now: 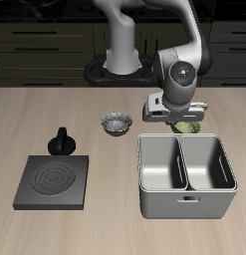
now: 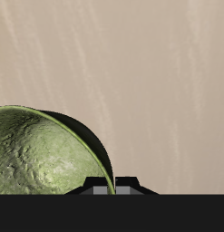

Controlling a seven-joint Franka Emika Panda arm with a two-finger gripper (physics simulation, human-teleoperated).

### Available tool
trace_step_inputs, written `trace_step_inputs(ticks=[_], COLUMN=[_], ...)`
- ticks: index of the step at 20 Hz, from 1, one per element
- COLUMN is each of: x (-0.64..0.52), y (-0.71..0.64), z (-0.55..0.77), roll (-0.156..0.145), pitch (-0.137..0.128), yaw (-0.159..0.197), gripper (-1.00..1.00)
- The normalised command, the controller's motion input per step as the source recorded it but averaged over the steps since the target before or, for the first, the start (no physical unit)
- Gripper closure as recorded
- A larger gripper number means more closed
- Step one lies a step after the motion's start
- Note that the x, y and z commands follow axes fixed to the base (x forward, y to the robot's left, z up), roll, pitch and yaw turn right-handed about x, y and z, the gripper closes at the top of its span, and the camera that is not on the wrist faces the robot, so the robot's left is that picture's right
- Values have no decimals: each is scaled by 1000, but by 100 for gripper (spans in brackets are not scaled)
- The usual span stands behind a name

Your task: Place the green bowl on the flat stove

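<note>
The green bowl (image 1: pixel 187 127) sits low at the table surface just behind the metal basin, largely covered by my gripper (image 1: pixel 181 120). In the wrist view the green bowl (image 2: pixel 41 154) fills the lower left of the frame close up, with its mottled inside showing. Its rim runs straight into my gripper (image 2: pixel 113 187), whose jaws stand close together on that rim. The flat stove (image 1: pixel 55 181) is a dark grey slab with ring marks, lying near the table's front edge, far across the table from the bowl. Its black knob (image 1: pixel 62 140) is at its back edge.
A grey two-compartment metal basin (image 1: pixel 186 189) stands directly in front of the gripper, toward the table's front edge. A small grey-white patterned bowl (image 1: pixel 117 123) sits between the gripper and the stove.
</note>
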Motion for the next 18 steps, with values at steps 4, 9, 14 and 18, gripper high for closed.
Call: trace_step_inputs(ticks=[4, 9, 14, 18], x=[124, 71, 60, -8], y=[-14, -79, -82, -50], z=[163, 448, 221, 479], roll=[6, -1, -7, 1], pitch=[-12, -88, -29, -78], yaw=[1, 14, 15, 4], gripper=[100, 100, 100, 100])
